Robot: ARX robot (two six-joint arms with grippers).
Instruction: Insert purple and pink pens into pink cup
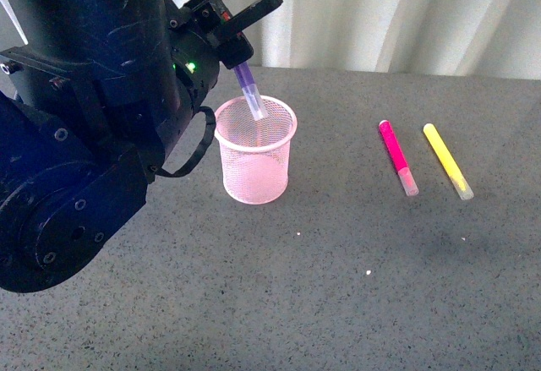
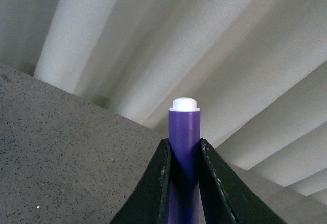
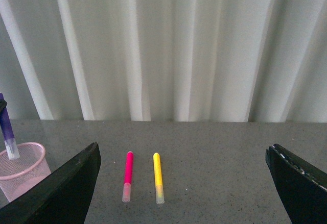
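Left gripper (image 2: 184, 142): both fingers are clamped on the barrel of the purple pen (image 1: 248, 84). In the left wrist view you see the barrel pinched between the two black fingers, with its white end plug standing clear above them.

Pen attitude: it is tilted, not upright. The gripped end leans up and away toward the left arm. The pale cap end points down into the mouth of the pink cup (image 1: 254, 172). The cap tip sits just below the rim line, near the middle of the opening. You cannot tell whether it touches the mesh.

Cup: it stands upright on the grey table (image 1: 338, 286), close beside the left arm.

Right gripper (image 3: 183, 150): its fingers are spread wide with nothing between them, and it hangs above the table facing the curtain (image 1: 380, 8).

Pink pen (image 1: 397, 158): it lies flat on the table, well apart from the cup on the robot's right side, with its pale cap toward the robot. Nothing is touching it.

Yellow marker (image 1: 447, 161): it lies just beside the pink pen on the side away from the cup. The two are roughly parallel and not touching.
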